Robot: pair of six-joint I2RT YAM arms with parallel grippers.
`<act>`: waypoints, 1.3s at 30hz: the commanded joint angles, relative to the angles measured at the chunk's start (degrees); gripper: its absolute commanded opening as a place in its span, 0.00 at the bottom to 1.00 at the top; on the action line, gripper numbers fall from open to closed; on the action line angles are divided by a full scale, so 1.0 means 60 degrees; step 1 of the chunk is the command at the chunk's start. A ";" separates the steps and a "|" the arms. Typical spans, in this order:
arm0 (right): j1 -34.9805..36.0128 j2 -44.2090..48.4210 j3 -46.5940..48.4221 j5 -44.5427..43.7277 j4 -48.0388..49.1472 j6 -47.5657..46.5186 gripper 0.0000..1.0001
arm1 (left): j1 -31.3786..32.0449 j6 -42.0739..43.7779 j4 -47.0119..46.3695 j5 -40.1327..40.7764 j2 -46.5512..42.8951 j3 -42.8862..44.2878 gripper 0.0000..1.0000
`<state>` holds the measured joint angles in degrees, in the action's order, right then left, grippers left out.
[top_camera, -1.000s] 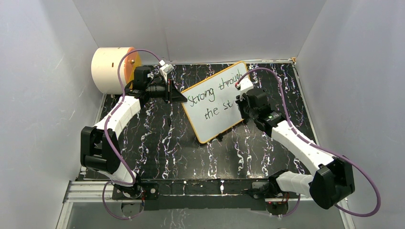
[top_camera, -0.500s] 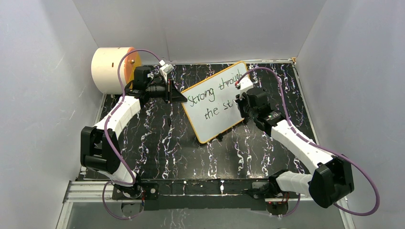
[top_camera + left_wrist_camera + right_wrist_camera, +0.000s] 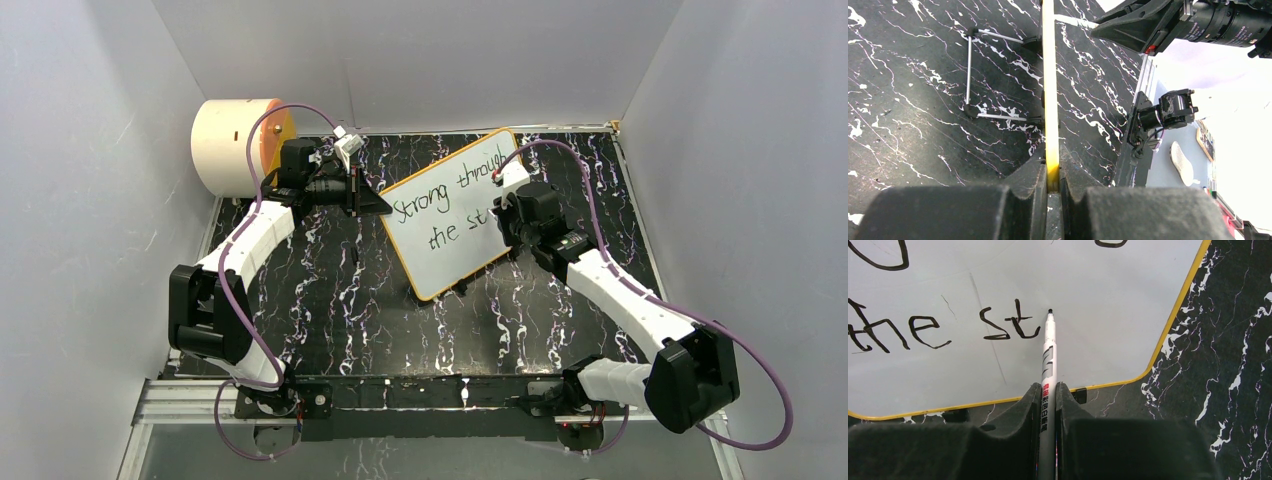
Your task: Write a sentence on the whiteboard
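The whiteboard, white with an orange-yellow frame, stands tilted on the black marbled table and reads "Strong through the st". My left gripper is shut on its left edge; in the left wrist view the yellow frame runs edge-on between the fingers. My right gripper is shut on a white marker. The marker's black tip is at the board surface, just right of the written "st".
A cream cylinder with an orange face stands at the back left corner. White walls enclose the table on three sides. The board's wire stand with black feet shows behind it in the left wrist view.
The right arm has shifted slightly; the marker stays at the board beside "st". The left arm and the board have not moved.
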<state>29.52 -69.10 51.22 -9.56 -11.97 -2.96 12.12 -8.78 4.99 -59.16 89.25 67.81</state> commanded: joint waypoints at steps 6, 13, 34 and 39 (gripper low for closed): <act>-0.0033 0.0021 0.0216 0.0469 -0.0126 0.0043 0.00 | -0.0013 0.0172 0.0227 -0.0223 -0.0376 -0.0026 0.00; -0.0033 0.0111 0.0102 0.0348 -0.0300 0.0083 0.00 | -0.0013 0.0159 0.0236 -0.0226 -0.0368 -0.0027 0.00; -0.0039 0.0010 0.0043 -0.0286 -0.0337 0.0199 0.00 | -0.0013 0.0174 0.0236 -0.0232 -0.0395 -0.0023 0.00; -0.0056 0.0016 0.0047 -0.0439 -0.0040 0.0230 0.00 | -0.0013 0.0174 0.0227 -0.0234 -0.0403 -0.0030 0.00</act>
<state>29.26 -69.10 51.09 -10.46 -15.31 -2.35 12.12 -8.62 4.99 -59.22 89.25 67.81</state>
